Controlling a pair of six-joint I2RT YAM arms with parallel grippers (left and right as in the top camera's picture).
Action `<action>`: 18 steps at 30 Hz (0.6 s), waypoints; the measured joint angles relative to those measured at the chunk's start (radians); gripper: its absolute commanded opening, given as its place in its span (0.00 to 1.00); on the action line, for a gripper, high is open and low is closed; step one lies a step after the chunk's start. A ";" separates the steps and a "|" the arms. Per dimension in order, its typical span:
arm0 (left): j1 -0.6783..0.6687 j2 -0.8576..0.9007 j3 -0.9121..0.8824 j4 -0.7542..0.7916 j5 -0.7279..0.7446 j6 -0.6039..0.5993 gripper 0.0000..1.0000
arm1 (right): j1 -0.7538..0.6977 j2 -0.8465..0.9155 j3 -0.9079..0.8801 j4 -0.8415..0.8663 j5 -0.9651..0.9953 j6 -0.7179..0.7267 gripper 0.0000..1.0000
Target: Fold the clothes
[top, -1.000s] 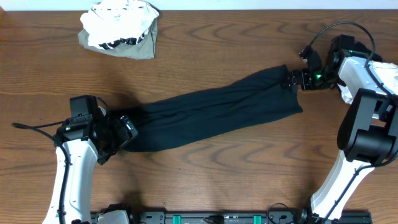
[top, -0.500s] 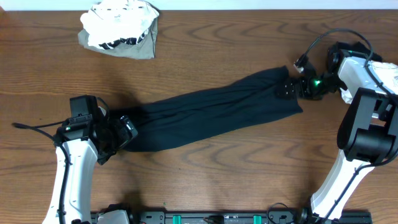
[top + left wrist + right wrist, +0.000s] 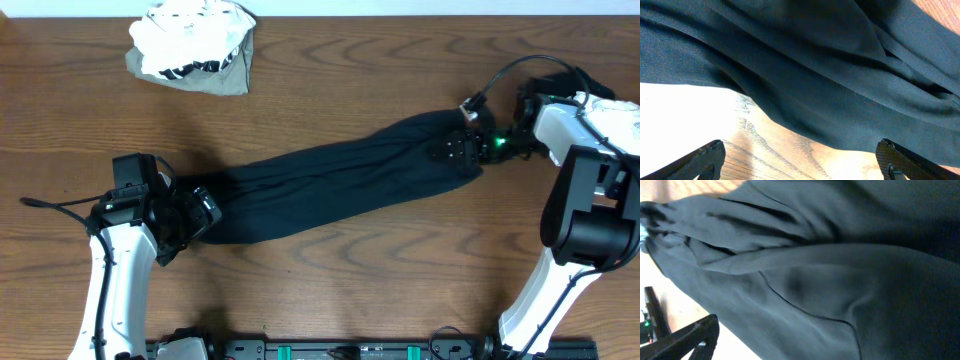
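Now right jaws shifted inward over dark garment end, grip unclear; left jaws spread open.

dark brown wooden table, strong wavy grain, fills nearly the whole overhead frame. thin pale strip along top edge, wall or floor not determinable. black rail with green clips at bottom centre. lighting even overhead; left wrist view shows washed-out white patch at left.
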 measured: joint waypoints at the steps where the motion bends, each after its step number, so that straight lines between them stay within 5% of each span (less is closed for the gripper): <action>1: 0.000 0.000 0.000 0.000 0.000 0.000 0.98 | 0.010 0.000 -0.005 0.009 -0.008 -0.003 0.88; 11: 0.000 0.000 0.000 0.000 0.000 0.000 0.98 | 0.039 0.022 -0.029 0.057 -0.014 0.026 0.39; 16: 0.000 0.000 0.000 0.000 0.000 0.000 0.98 | 0.040 0.034 -0.036 0.074 0.012 0.055 0.06; 18: 0.000 0.000 0.000 0.000 0.000 0.000 0.98 | 0.040 0.039 -0.035 0.075 0.014 0.076 0.01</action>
